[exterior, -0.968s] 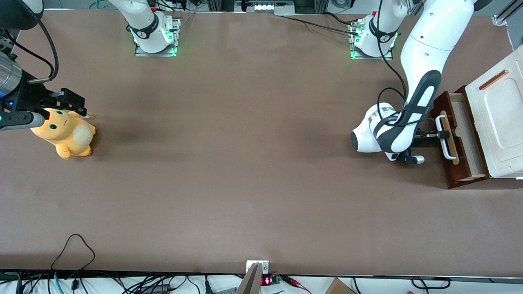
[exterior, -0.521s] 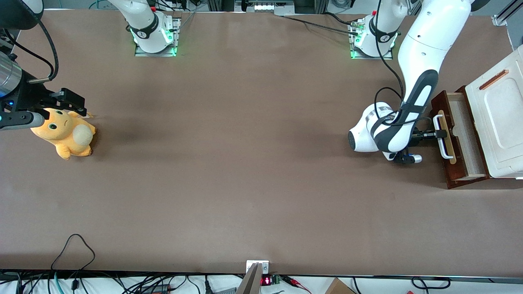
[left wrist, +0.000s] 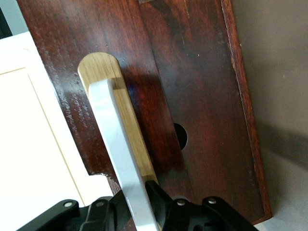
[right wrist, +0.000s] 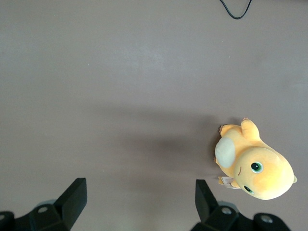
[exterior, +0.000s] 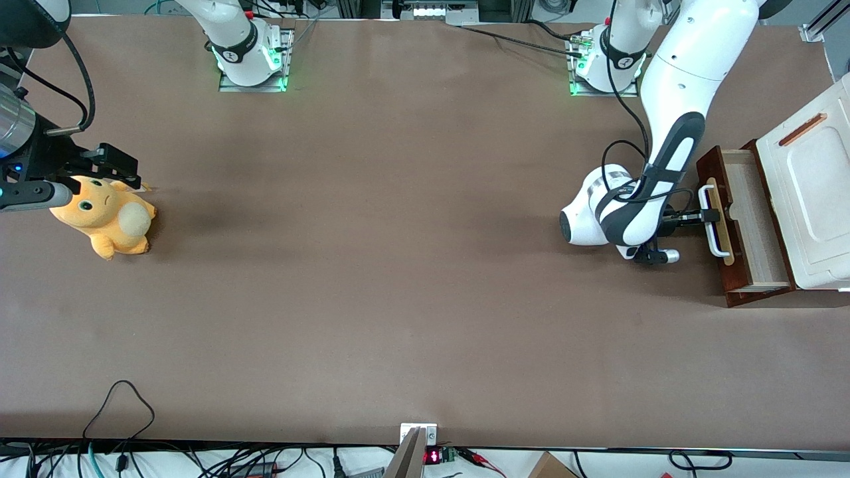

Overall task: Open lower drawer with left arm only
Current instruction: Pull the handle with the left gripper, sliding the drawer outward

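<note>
The lower drawer [exterior: 744, 222] has slid farther out of the white cabinet [exterior: 807, 199] than a moment ago, and my left arm [exterior: 664, 166] has drawn back with it. My gripper [exterior: 708, 216] is clamped on the drawer's white handle [left wrist: 122, 159], right in front of the drawer. The yellow plush toy [exterior: 106, 219] lies well apart from the cabinet, toward the parked arm's end of the brown table [exterior: 398, 279].
</note>
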You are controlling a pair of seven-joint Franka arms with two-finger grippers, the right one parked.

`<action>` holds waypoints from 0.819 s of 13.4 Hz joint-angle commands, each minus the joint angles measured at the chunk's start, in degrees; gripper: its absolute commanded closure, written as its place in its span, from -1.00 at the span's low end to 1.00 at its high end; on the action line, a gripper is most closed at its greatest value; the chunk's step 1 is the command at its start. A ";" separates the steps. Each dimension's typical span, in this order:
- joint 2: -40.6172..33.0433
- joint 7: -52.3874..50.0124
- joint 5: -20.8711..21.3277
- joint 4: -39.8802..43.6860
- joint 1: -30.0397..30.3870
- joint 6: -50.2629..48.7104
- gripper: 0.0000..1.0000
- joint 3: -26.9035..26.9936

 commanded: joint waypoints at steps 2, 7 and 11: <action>-0.35 -0.50 -2.05 0.80 -1.08 -2.29 0.70 0.10; -0.35 -0.76 -2.14 0.80 -1.17 -2.55 0.70 0.19; -0.17 -1.11 -3.02 0.80 -1.95 -2.91 0.70 0.10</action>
